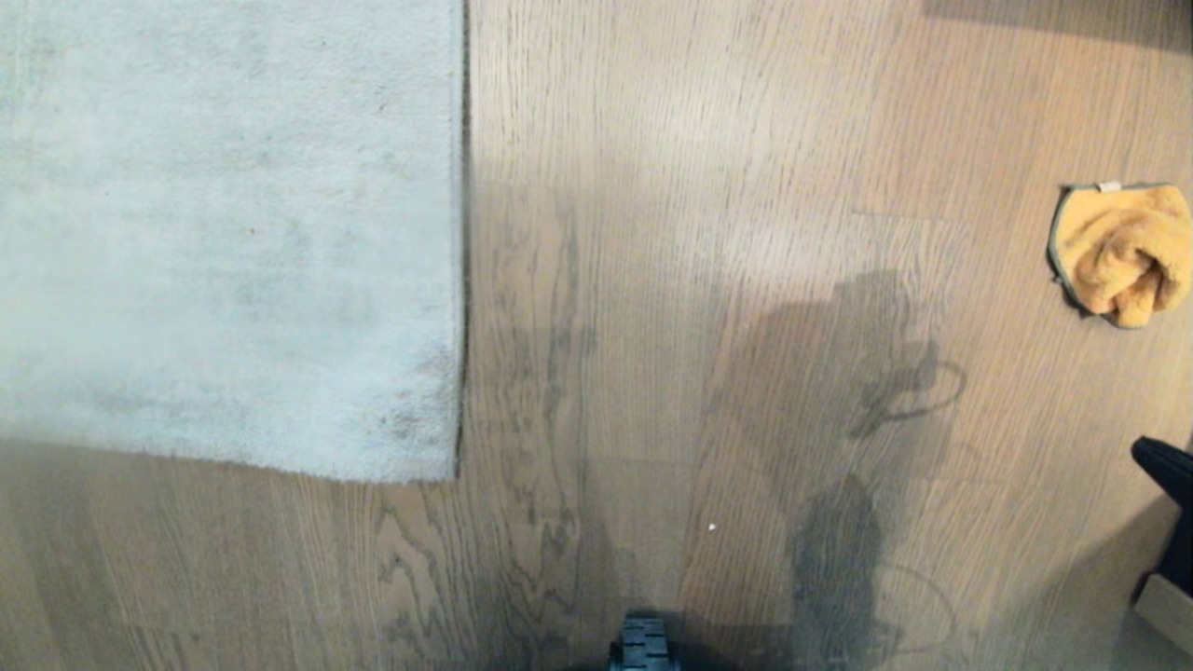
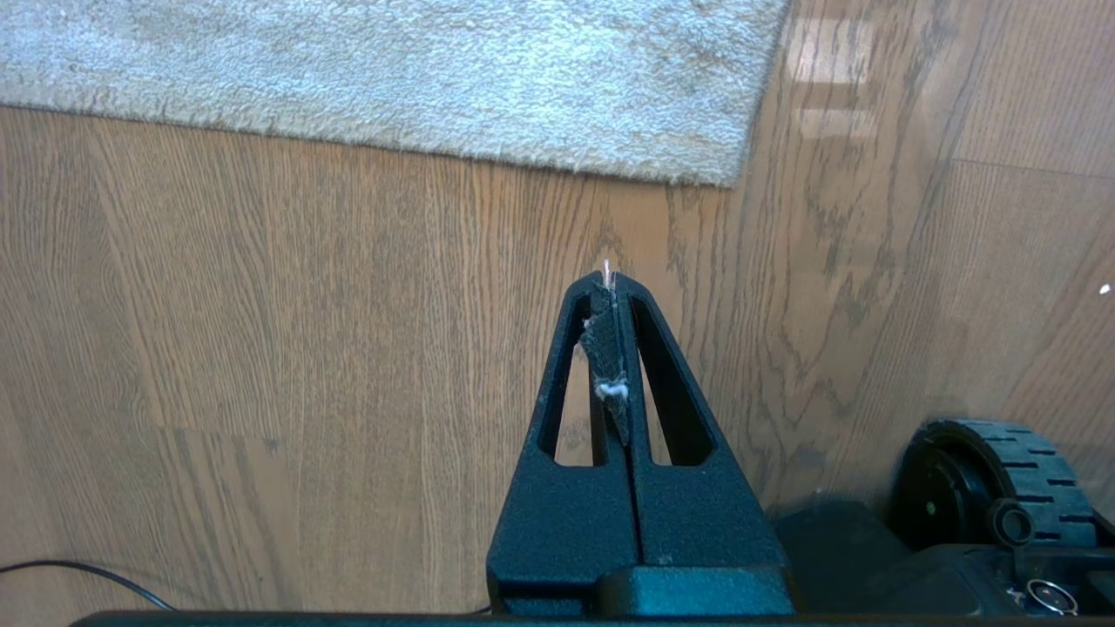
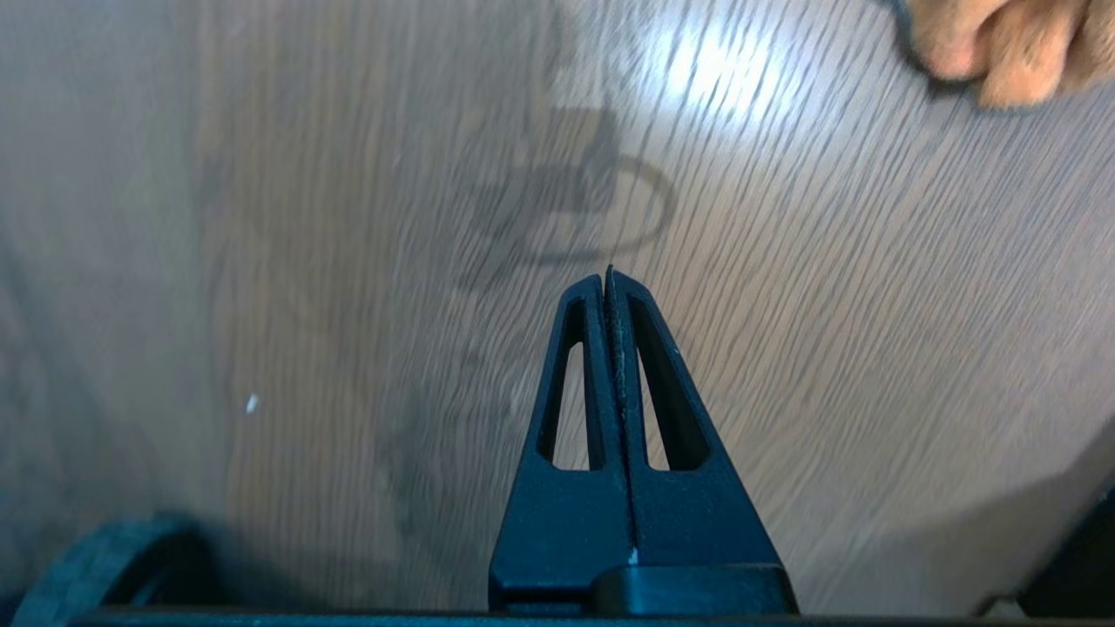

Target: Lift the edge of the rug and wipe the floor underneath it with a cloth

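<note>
In the head view the cloth point(image 1: 1123, 253) lies bunched on the floor point(image 1: 708, 280) at about three o'clock, well apart from the rug edge point(image 1: 462, 280), which runs twelve-to-six at about nine o'clock with its corner toward seven. The right gripper point(image 3: 607, 277), jaws pressed fully together and holding nothing, points at bare planks; the cloth sits toward one o'clock from its tips. The left gripper point(image 2: 609, 280), likewise closed and empty, hangs near the rug corner. The right arm looks nearer the cloth, the left nearer the rug.
</note>
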